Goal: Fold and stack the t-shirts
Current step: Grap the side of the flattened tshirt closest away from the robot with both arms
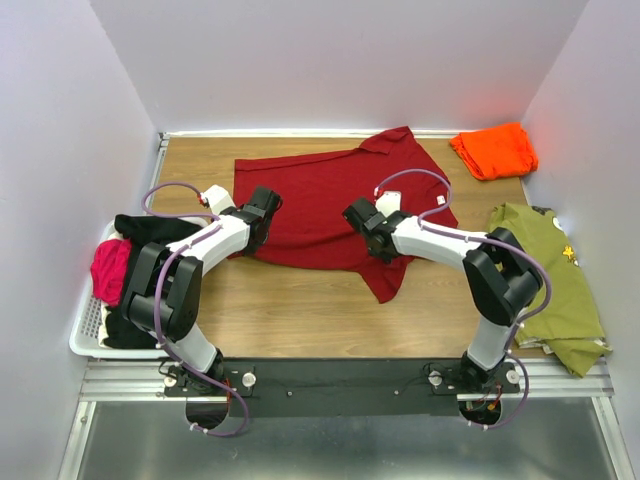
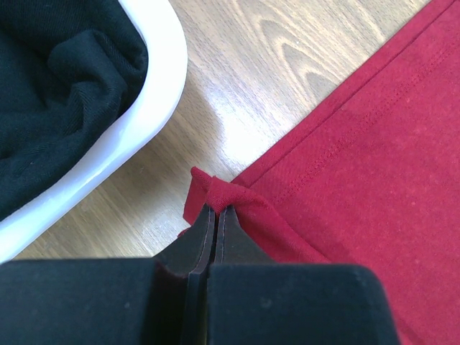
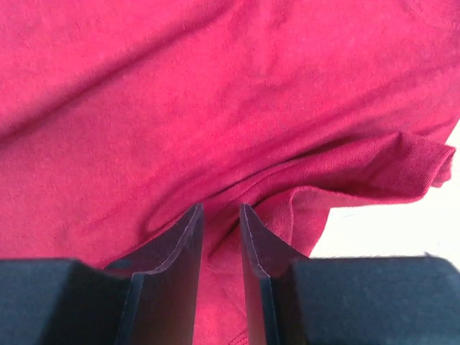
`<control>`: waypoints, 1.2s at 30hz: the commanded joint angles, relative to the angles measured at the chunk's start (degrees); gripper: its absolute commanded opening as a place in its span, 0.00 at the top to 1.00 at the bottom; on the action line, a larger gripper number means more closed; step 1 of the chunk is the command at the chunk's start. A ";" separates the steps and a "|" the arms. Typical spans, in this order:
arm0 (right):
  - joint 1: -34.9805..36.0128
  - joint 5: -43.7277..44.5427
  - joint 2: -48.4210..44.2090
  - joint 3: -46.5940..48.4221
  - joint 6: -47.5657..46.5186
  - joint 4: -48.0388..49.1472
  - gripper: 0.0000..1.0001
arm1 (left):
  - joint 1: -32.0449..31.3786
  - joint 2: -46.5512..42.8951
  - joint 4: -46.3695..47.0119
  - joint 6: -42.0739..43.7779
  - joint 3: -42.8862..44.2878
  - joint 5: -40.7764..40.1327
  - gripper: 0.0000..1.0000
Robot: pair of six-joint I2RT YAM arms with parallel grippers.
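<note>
Both jaws at red t-shirt (image 1: 320, 200): left pinching, right parted.

T-shirt (image 1: 320, 205) centred on table (image 1: 300, 315); basket (image 1: 84, 338) left; second t-shirt (image 1: 493, 150) far right.

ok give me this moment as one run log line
left gripper: shut on hem corner of dark red cloth t-shirt | right gripper: jaws apart over same shirt | bright orange cloth t-shirt: folded, far right corner

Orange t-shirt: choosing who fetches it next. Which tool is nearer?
Right. The right tool sits over the dark red t-shirt, left of the orange t-shirt; the left tool pinches the red one's left corner, farther away.
</note>
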 commanded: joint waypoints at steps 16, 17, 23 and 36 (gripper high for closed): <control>0.43 1.01 -13.44 -11.51 6.18 -2.22 0.61 | 0.51 -0.59 0.86 0.76 -0.52 -1.14 1.00; 0.34 0.84 -13.27 -12.48 5.84 -1.87 0.60 | 0.51 -0.51 0.95 0.84 -0.52 -1.14 1.00; 0.43 1.97 -12.30 -15.21 3.29 3.14 0.53 | 0.51 -0.33 1.30 1.02 -0.69 -0.79 1.00; 0.43 0.04 -13.00 -17.85 0.74 11.67 0.52 | 0.51 -0.86 0.86 0.93 -1.05 -0.97 1.00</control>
